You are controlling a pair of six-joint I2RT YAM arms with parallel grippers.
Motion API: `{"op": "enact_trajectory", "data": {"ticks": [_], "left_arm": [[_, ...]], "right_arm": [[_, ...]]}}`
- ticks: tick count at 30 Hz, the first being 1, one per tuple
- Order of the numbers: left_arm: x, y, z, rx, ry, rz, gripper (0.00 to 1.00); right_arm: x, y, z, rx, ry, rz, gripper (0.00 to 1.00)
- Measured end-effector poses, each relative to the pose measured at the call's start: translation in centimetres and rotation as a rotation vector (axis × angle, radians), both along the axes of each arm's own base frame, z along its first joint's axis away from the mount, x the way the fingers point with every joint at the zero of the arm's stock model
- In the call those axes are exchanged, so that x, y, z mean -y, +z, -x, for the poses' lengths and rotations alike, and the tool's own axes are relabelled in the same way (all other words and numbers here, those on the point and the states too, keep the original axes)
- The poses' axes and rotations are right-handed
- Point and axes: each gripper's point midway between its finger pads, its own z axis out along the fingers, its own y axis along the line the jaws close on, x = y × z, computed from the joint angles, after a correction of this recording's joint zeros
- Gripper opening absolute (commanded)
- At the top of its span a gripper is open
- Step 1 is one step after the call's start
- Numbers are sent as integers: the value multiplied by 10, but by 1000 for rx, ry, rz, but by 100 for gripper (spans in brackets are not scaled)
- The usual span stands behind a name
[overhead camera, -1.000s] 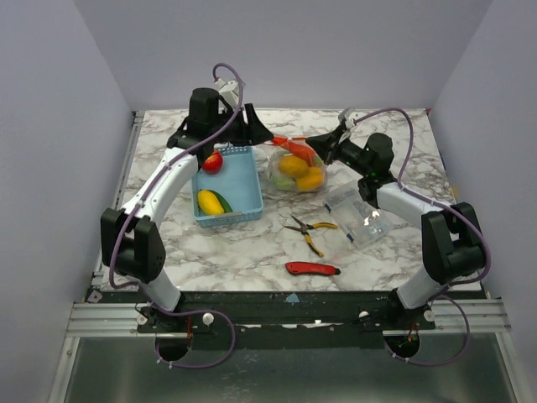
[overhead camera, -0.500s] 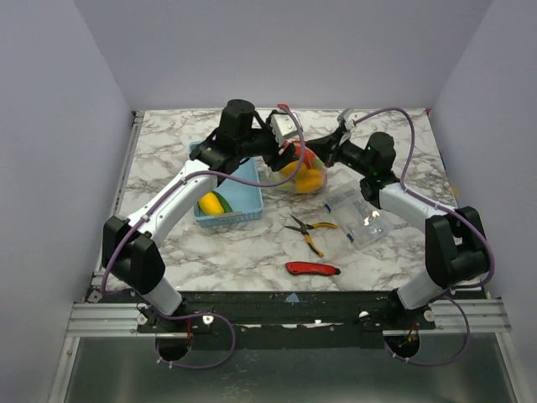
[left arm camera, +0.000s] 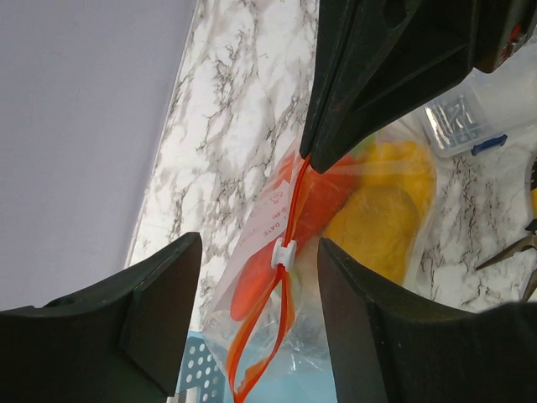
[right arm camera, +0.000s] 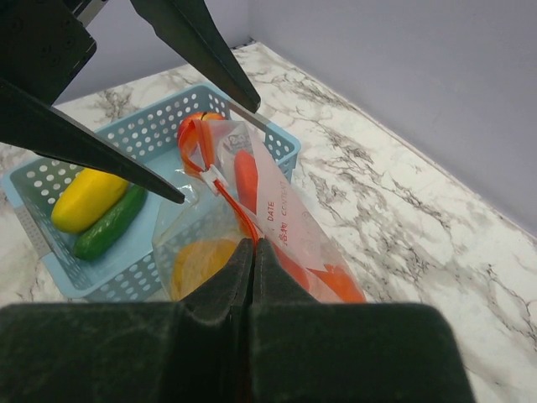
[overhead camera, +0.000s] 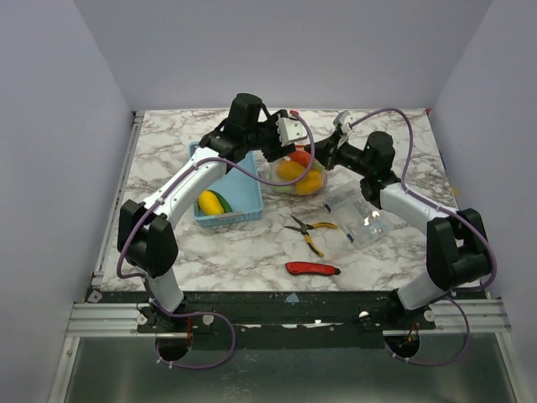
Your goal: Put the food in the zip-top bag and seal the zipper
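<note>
On the white panel (right arm camera: 284,225) of the zip-top bag (right arm camera: 201,252), red printed letters are seen. In the right wrist view the word "DATE" can be read, and beside it a second word that begins with "CONT"; its end cannot be made out. In the left wrist view the same print is too small to be read. On the label (left arm camera: 457,124) of the clear packet (overhead camera: 359,217) nothing can be read.
</note>
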Motion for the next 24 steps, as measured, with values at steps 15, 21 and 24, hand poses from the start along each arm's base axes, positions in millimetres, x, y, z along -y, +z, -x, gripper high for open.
{"op": "enact_trajectory", "data": {"ticks": [15,21,24], "left_arm": [[2,-31,-6,-71,-19,-80,2],[0,-30,-9,-58,6,-79,0],[-1,-28,-6,-58,19,-78,0]], "right_arm": [[1,3,1,6,-2,4,0],[6,5,-6,-4,-73,-4,0],[9,6,-12,-10,-132,-10,0]]}}
